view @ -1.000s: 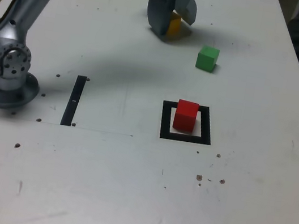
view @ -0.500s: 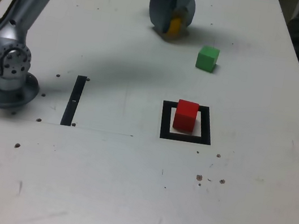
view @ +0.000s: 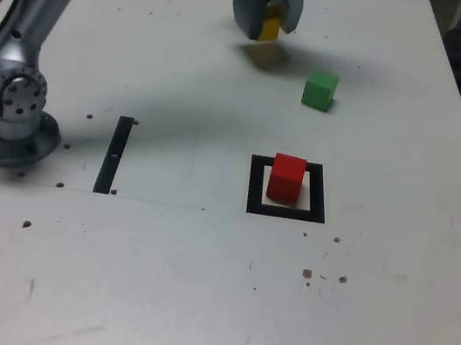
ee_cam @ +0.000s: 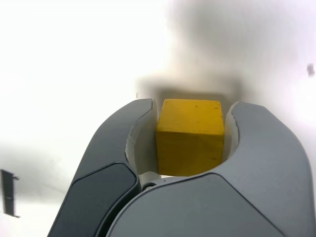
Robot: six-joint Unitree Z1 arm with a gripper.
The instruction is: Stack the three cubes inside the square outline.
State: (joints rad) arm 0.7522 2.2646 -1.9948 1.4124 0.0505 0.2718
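Fingers [ee_cam: 190, 128] pinching the yellow cube [ee_cam: 190, 136].
Wrist view: both fingers touch the cube's sides. Exterior view only: green cube [view: 319, 90] near the fingers, red cube [view: 286, 178] well apart.

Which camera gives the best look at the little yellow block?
The wrist view: the yellow cube fills the middle of the picture, clamped between the gripper jaws, its faces sharp. The exterior view shows only a small yellow patch under the gripper, raised off the table.
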